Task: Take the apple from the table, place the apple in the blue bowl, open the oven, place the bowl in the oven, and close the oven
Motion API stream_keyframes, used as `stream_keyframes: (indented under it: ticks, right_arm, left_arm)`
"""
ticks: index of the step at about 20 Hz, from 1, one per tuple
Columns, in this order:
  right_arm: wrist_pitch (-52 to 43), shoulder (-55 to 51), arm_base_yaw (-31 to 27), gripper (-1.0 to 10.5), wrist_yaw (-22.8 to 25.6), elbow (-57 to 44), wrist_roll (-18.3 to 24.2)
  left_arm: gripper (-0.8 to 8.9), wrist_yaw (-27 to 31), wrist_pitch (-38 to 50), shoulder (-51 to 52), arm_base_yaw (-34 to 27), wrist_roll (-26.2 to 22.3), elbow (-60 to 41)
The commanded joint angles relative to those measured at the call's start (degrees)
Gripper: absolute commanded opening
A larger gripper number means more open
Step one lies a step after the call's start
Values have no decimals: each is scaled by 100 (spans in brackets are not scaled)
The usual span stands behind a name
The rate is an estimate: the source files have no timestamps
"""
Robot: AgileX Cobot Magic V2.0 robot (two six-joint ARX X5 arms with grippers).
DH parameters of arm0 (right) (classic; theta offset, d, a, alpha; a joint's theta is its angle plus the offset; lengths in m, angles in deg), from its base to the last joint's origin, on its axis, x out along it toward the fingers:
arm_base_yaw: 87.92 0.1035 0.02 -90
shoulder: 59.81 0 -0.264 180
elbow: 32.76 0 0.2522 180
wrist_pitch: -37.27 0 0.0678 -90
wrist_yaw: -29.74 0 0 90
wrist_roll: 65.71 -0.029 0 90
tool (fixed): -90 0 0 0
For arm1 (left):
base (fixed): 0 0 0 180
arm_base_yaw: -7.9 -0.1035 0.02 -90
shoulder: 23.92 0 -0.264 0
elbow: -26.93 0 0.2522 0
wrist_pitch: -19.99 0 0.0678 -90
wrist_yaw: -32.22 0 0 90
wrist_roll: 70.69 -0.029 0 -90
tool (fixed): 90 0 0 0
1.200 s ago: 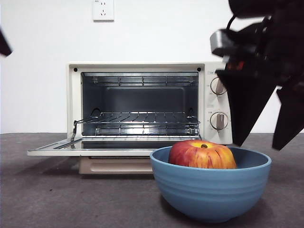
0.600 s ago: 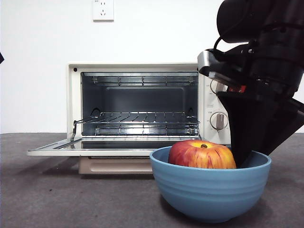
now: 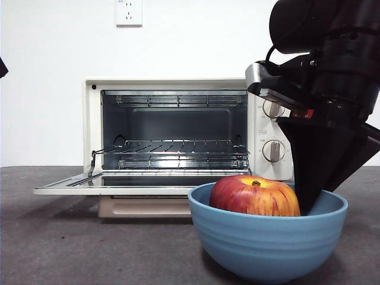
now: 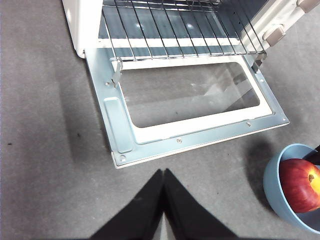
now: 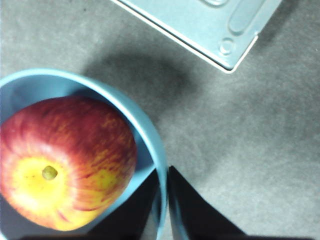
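The blue bowl (image 3: 267, 243) stands on the dark grey table (image 3: 71, 249) in front of the oven (image 3: 178, 85), with the apple (image 3: 254, 196) inside it. My right gripper (image 3: 309, 205) comes down from above and is shut on the bowl's right rim; in the right wrist view, one jaw of the right gripper (image 5: 163, 200) is inside the blue bowl (image 5: 150, 135) next to the apple (image 5: 65, 160) and the other is outside. The oven door (image 3: 119, 185) lies open and flat. My left gripper (image 4: 162, 172) is shut and empty above the table, before the oven door (image 4: 120, 135).
Wire racks (image 3: 178, 148) fill the oven cavity, and two grey knobs (image 3: 273, 151) sit on its right panel. A wall socket (image 3: 129, 12) is behind. The left wrist view catches the blue bowl (image 4: 272, 182) and apple (image 4: 300, 185) beside the door's corner.
My right gripper has come down from the upper right onto the bowl's right rim and shut on it. The bowl with the apple has shifted slightly to the right.
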Motion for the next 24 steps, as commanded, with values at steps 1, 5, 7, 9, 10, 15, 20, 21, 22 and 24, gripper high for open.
stream_keyframes:
  ticks: [1, 5, 7, 9, 10, 15, 20, 21, 22, 24]
  right_arm:
    - [46, -131, 109, 3, -59, 249, -243]
    - [295, -184, 175, 3, 26, 992, -485]
    - [142, -173, 173, 3, 96, 1342, -715]
    - [-4, -101, 157, 3, 420, 1611, -962]
    - [-83, -24, 133, 3, 485, 1716, -1086]
    - [-540, 518, 7, 3, 588, 2205, -1766]
    - [-553, 1257, -66, 3, 743, 2914, -2304]
    - [-551, 1384, -72, 3, 763, 3034, -2402]
    - [-546, 1502, -105, 3, 754, 3132, -2514]
    - [-546, 1716, -142, 3, 758, 3283, -2789]
  left_arm:
    - [6, -26, 170, -33, 0, 11, 39]
    - [7, -26, 225, -33, 0, -2, 39]
    - [7, -26, 227, -33, 0, -39, 39]
    - [7, -26, 229, -33, 0, -79, 39]
    - [7, -26, 229, -33, 0, -81, 39]
    - [7, -26, 229, -33, 11, -120, 39]
    - [7, -26, 227, -33, 155, -122, 39]
    - [7, -26, 227, -33, 195, -120, 39]
    - [7, -26, 227, -33, 238, -122, 39]
    - [7, -26, 225, -33, 328, -122, 39]
